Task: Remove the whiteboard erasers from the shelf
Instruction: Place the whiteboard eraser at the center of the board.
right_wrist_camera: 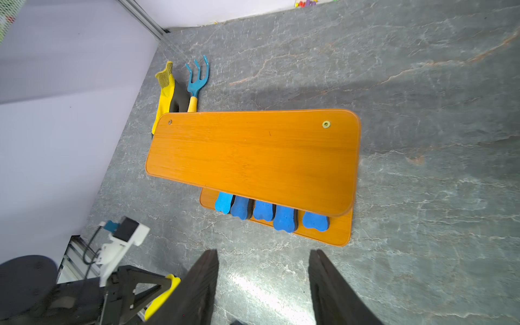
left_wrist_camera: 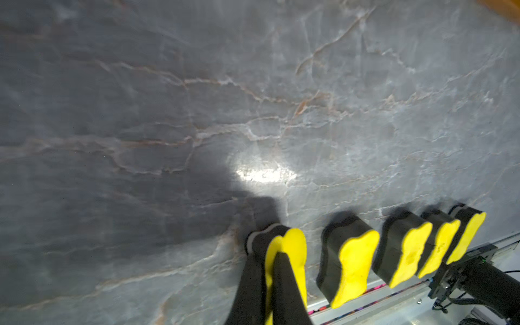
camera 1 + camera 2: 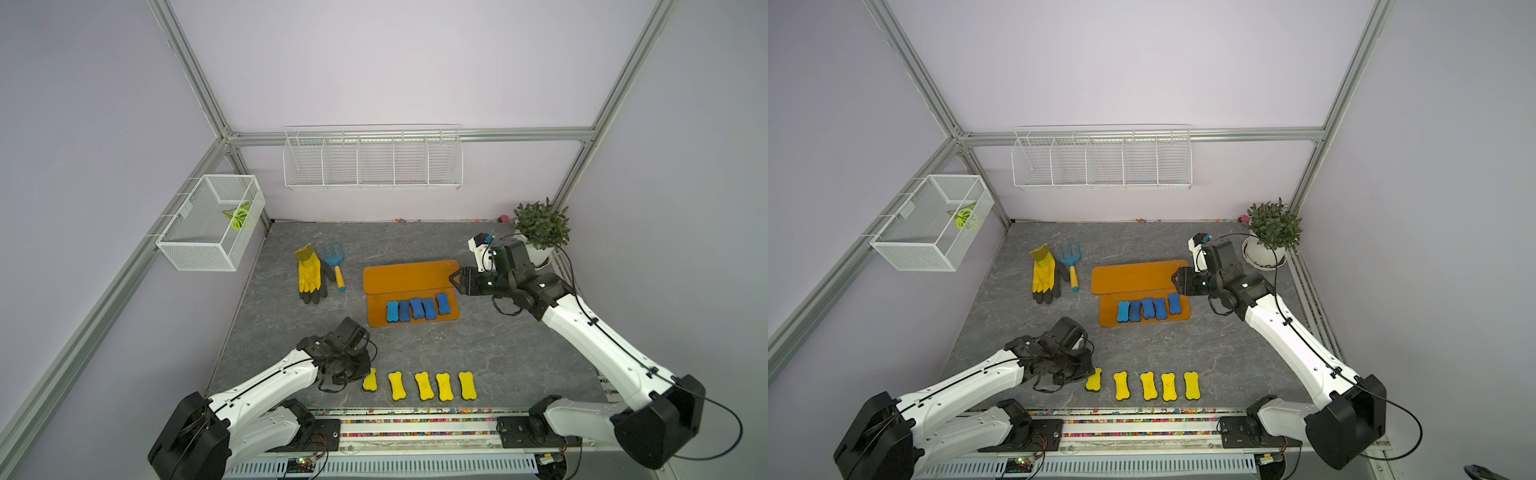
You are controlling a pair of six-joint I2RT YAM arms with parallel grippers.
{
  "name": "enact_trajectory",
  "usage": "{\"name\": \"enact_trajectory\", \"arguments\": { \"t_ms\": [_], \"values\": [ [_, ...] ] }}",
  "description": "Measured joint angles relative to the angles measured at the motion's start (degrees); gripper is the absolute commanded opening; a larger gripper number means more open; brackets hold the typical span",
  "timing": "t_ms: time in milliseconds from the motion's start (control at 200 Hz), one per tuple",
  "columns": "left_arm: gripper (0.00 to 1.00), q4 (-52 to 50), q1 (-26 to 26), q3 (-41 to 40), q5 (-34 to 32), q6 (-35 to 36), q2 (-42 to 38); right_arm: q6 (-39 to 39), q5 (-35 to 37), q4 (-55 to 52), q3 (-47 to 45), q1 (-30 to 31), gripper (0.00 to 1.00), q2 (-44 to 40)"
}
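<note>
My left gripper (image 2: pixel 267 249) clamps the end yellow eraser (image 2: pixel 294 244) on the table (image 3: pixel 498 353), beside four other yellow erasers (image 3: pixel 424 385). I see my right gripper (image 1: pixel 263 259) spread, empty, beside the shelf (image 3: pixel 407 276); five blue erasers (image 3: pixel 417 308) sit on its lower board.

- Shelf (image 3: pixel 409 276): orange-brown wood, two flat boards with rounded corners, the upper board bare. Stands just ahead of the parted right fingers (image 1: pixel 204 281), not touching them.
- Blue erasers (image 3: pixel 417 308): five, bone-shaped, with dark undersides. Packed side by side in a row on the lower board, partly under the upper board's edge.
- Yellow erasers (image 3: pixel 432 385): five, same shape. Four lie flat in a spaced row beside the left fingers (image 2: pixel 285 284). The fifth eraser (image 2: pixel 292 242), tilted, is pinched between those fingers.
</note>
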Motion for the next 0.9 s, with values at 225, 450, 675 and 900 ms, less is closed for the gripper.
{"name": "enact_trajectory", "arguments": {
  "t_ms": [225, 450, 675, 900],
  "values": [
    [0.01, 4.96, -3.04, -2.27, 0.7, -1.22, -0.48, -0.02, 0.61, -0.22, -1.2, -0.26, 0.58, -0.83],
    [0.4, 6.23, -3.61, -4.04, 0.17, -2.4, -2.8, 0.0, 0.59, -0.28, -1.4, -0.28, 0.58, -0.79],
    [0.52, 4.39, -3.61, -3.89, -1.73, -3.5, -3.69, -0.09, 0.39, -0.17, -1.4, -0.31, 0.59, 0.83],
    [0.68, -2.03, 2.71, 9.88, -6.38, 0.61, -4.55, -1.38, -1.38, 0.17, -0.81, -3.52, 0.61, 4.22]
  ]
}}
